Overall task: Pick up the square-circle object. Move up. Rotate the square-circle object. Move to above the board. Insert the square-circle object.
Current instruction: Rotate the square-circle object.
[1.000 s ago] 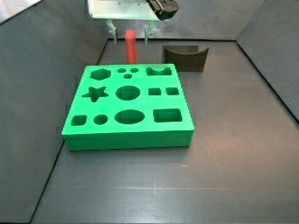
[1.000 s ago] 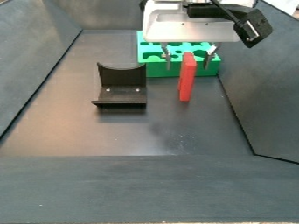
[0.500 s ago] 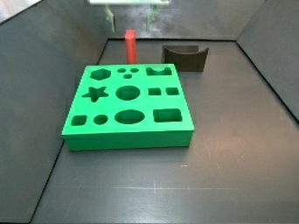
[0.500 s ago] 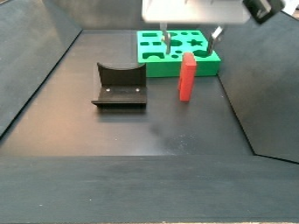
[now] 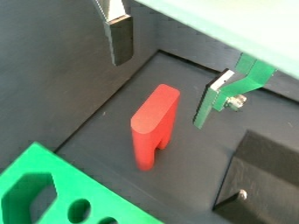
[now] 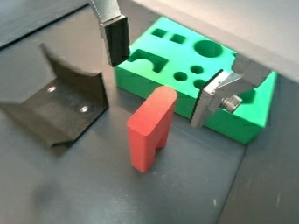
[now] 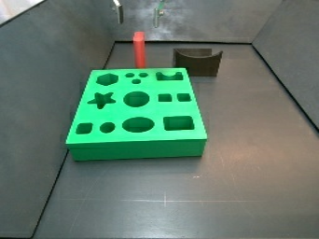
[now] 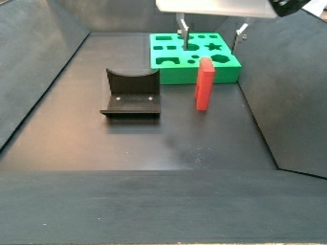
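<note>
since 1 s ago the pincer (image 8: 211,32) has risen clear of the square-circle object (image 8: 204,83), which has not moved. only the fingertips (image 7: 119,7) now show in one side view, high above the peg.

the square-circle object stands upright on the worktop (image 8: 179,144), just beside the board (image 7: 137,110) at its far edge in a side view, to one side of the dark grey u-shaped block (image 7: 199,61). nothing holds it.

the peg looks rigid, light and smooth-sided, with flat faces, so it should suit a parallel grip. best hold is judged to be across 2 opposite flat faces near the upper end; standing tall on a small base, it could tip if nudged.

the pincer is wide and empty in both wrist views (image 6: 160,64), pointing straight down, with 1 finger on either side of the peg's top (image 5: 156,114).
</note>
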You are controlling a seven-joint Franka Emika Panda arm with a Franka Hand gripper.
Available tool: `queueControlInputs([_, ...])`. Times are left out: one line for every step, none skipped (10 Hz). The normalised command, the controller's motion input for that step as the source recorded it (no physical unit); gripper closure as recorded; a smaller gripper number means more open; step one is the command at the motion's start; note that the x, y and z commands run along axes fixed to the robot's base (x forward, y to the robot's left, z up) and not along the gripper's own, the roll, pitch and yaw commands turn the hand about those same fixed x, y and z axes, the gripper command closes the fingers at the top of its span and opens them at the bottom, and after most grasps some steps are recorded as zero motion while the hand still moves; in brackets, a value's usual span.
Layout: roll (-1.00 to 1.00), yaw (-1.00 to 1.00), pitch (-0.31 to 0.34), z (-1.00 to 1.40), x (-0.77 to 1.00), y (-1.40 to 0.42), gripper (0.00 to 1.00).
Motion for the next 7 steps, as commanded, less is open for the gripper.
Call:
queueControlInputs([0.00, -1.00, 0.003, -0.03, 0.03, 0.04, 0.00])
queueControlInputs([0.00, -1.00, 0.003, -0.03, 0.03, 0.04, 0.00])
queueControlInputs([0.00, -1.00, 0.004, -0.03, 0.03, 0.03, 0.00])
queueControlInputs([0.00, -1.00, 0.004, -0.03, 0.03, 0.03, 0.00])
queueControlInputs([0.01, -1.00, 0.004, -0.03, 0.03, 0.03, 0.00])
queueControlInputs([0.01, -1.00, 0.004, -0.02, 0.03, 0.03, 0.00])
queueControlInputs([0.01, -1.00, 0.004, -0.02, 0.03, 0.03, 0.00])
